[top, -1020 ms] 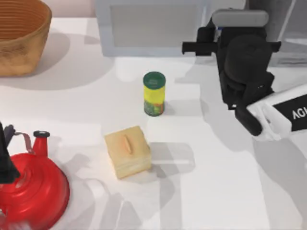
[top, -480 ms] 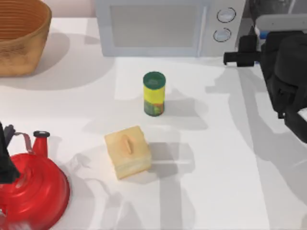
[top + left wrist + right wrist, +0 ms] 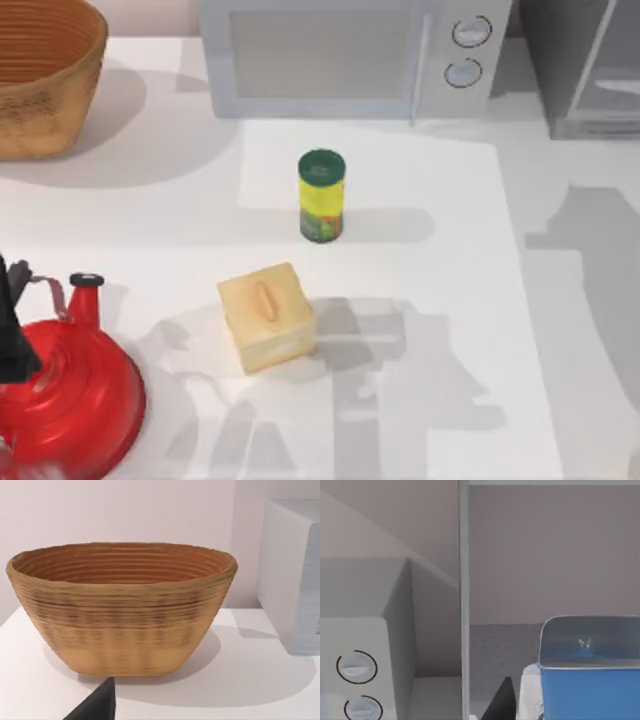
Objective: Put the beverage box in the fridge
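Observation:
The beverage box [image 3: 590, 685], blue with a greyish top, fills the near corner of the right wrist view. My right gripper [image 3: 540, 707] is shut on it, and one dark finger [image 3: 503, 704] shows beside it. Just past the box is the fridge [image 3: 464, 605], with its pale door frame upright and a grey inner wall behind. From above, the fridge [image 3: 585, 70] stands at the table's far right corner. My left arm [image 3: 10, 325] is parked at the left edge, and its gripper [image 3: 95, 707] faces the basket.
A white microwave [image 3: 340, 55] stands at the back, left of the fridge. A yellow-green can [image 3: 321, 195] and a tan box [image 3: 266, 315] are mid-table. A red kettle [image 3: 65, 400] sits front left and a wicker basket [image 3: 40, 70] back left.
My right arm has swung right from in front of the microwave and has left the top view, carrying the beverage box towards the fridge. Everything on the table stayed put.

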Tool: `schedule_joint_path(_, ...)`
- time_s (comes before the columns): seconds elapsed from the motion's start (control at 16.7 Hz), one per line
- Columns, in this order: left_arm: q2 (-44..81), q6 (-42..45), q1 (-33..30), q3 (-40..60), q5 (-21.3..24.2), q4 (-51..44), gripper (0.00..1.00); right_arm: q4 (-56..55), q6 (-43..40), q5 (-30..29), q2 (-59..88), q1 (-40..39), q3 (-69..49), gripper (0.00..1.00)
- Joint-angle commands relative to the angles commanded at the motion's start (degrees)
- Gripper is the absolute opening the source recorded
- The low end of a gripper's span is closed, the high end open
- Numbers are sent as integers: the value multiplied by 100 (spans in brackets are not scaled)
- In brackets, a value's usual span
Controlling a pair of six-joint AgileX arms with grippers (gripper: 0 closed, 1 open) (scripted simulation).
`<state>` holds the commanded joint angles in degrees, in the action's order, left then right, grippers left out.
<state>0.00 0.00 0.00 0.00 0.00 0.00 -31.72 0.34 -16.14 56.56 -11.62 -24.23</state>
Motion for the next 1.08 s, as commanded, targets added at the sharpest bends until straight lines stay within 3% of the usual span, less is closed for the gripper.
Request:
schedule_joint_path(0.3,0,0,0,0,0,0,100,1352,29,504,-3291,487,962,0)
schedule_joint_path(0.54,0,0,0,0,0,0,100,2542,1,1129,-4935,927,1872,0)
schedule_joint_path(0.78,0,0,0,0,0,0,100,3150,-31,1589,-5626,1153,2402,0)
schedule_joint_path(1.08,0,0,0,0,0,0,100,3164,-23,1607,-5631,1146,2417,0)
